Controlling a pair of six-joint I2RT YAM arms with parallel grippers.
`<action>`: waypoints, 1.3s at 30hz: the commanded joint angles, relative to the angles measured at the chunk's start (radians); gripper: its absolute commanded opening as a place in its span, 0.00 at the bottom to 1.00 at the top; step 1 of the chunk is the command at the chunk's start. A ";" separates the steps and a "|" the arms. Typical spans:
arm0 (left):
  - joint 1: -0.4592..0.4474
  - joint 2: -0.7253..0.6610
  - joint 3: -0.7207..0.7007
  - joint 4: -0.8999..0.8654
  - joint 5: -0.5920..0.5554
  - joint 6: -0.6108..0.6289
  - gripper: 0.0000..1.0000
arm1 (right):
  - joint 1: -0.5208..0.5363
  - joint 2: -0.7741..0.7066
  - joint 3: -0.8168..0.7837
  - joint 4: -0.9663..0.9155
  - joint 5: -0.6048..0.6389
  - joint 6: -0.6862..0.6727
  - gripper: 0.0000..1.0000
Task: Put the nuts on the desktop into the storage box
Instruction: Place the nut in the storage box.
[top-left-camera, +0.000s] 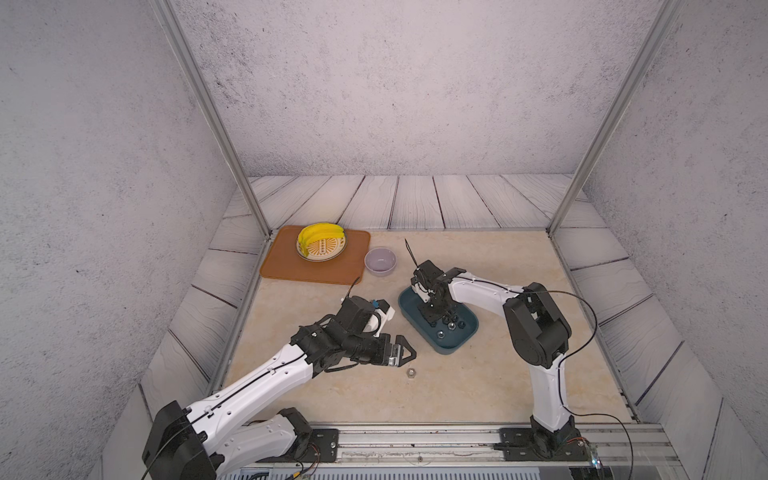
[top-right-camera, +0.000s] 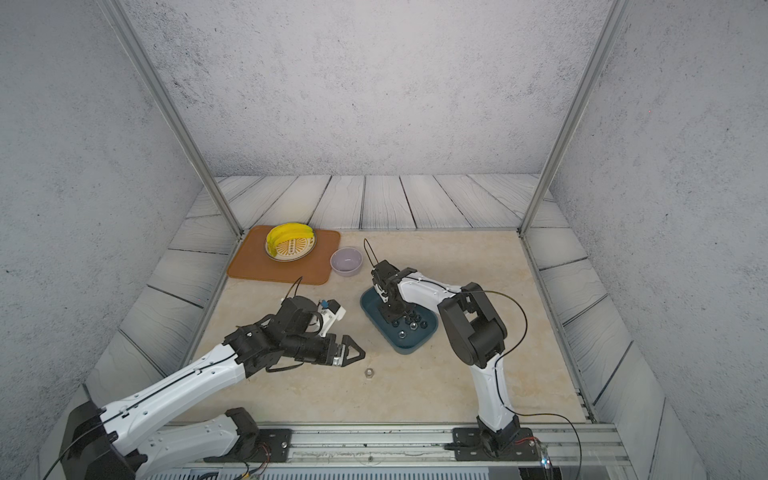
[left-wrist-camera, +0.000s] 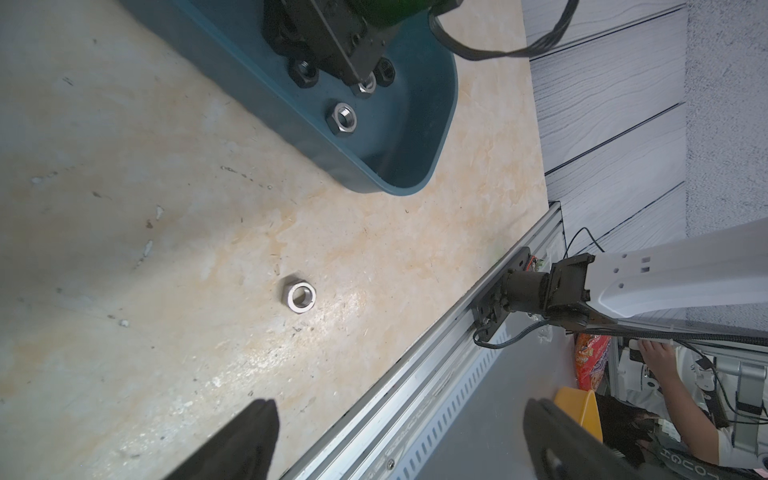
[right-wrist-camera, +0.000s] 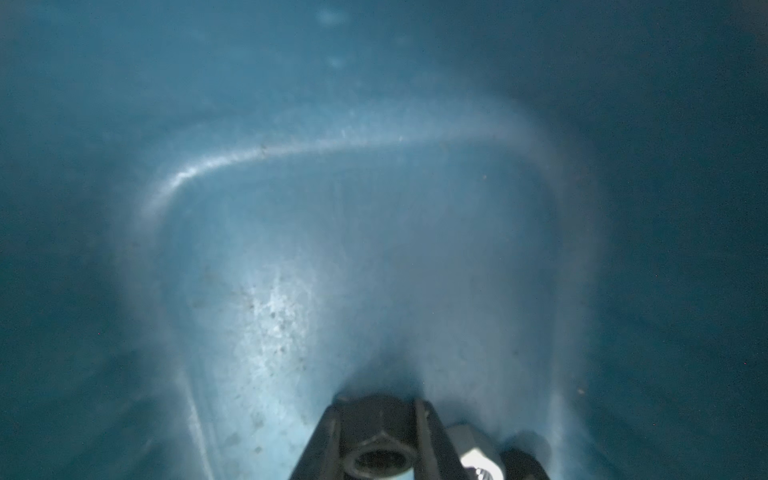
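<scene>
Left gripper: I saw the left gripper (top-left-camera: 409, 351) released, jaws spread wide over the bench (top-left-camera: 332, 386) with nothing between them.
Loose nut: One silver nut (top-left-camera: 411, 371) lay flat on the bench just ahead of that gripper's fingertips, apart from them and nearer one finger than the other.
Right gripper: The right gripper (right-wrist-camera: 377, 417) was clenched on a black nut (right-wrist-camera: 380, 442), low inside the box (top-left-camera: 453, 348).
Box contents: Several nuts (top-left-camera: 451, 322) sat on the box floor beside the right gripper.
Handling: I judged the silver nut hard, slick and heavy for its size. Lying so low, it wanted fingers brought right down to the bench and closed across two opposite flats, or it could skid away.
Left wrist view: It showed the silver nut's (left-wrist-camera: 300, 294) hole facing up and the gap to the box wall (left-wrist-camera: 266, 108).
Right wrist view: Only it showed the black nut pinched; in both top views the gripper body hid it.
</scene>
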 joint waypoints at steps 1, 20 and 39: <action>0.007 0.002 -0.010 -0.010 -0.002 0.016 0.98 | -0.003 0.003 0.029 -0.035 0.032 -0.011 0.26; 0.006 -0.011 -0.022 -0.070 -0.028 0.036 0.98 | -0.003 -0.235 -0.060 0.012 0.012 0.037 0.46; 0.005 0.027 0.027 -0.230 -0.213 0.176 0.98 | -0.001 -1.111 -0.665 0.733 -0.221 -0.023 0.80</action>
